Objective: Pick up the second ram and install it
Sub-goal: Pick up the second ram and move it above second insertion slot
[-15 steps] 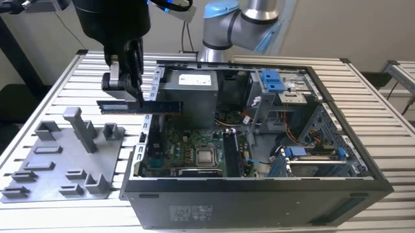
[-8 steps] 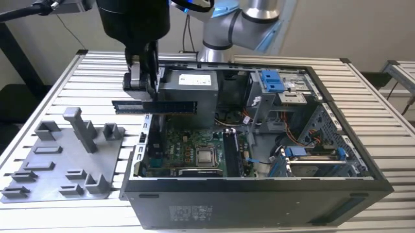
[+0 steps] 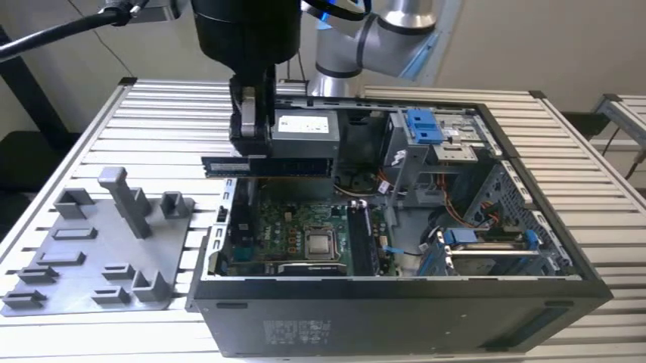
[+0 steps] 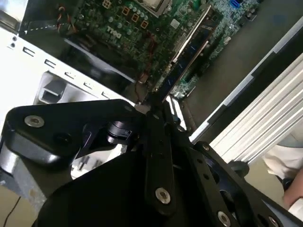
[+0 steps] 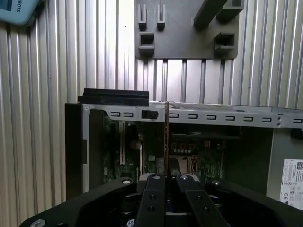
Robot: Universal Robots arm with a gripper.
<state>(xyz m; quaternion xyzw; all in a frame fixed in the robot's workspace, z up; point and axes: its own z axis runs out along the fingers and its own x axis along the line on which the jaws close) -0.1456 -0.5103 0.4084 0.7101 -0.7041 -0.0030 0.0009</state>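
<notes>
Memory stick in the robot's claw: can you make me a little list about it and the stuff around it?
gripper: shut on the second ram
second ram: held level in the air above the open computer case, not yet in a slot
motherboard: inside the case, below the ram
grey fixture: on the slatted table, to the exterior view's left of the case
</notes>
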